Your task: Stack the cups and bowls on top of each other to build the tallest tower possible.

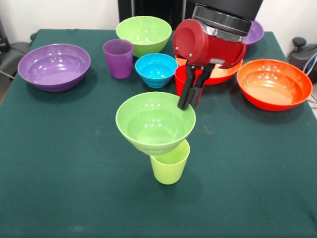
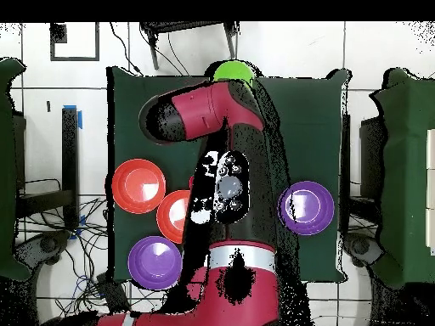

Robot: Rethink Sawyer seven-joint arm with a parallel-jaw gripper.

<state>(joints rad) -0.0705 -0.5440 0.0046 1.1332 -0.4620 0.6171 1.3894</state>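
green table (image 1: 59, 163) | chairs (image 2: 12, 170) either side | floor cables (image 2: 81, 225)

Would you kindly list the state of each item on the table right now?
Lime-green cup: upright, below a held bowl.
Front lime-green bowl: held in the air above that cup.
Hand: gripping that bowl's rim.
Purple cup: upright, empty.
Red cup: upright, partly hidden.
Other bowls: upright, on the table.

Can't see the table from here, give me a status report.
Gripper shut on rim of lime-green bowl. Bowl hangs from gripper above lime-green plastic cup. Red cup waits behind.
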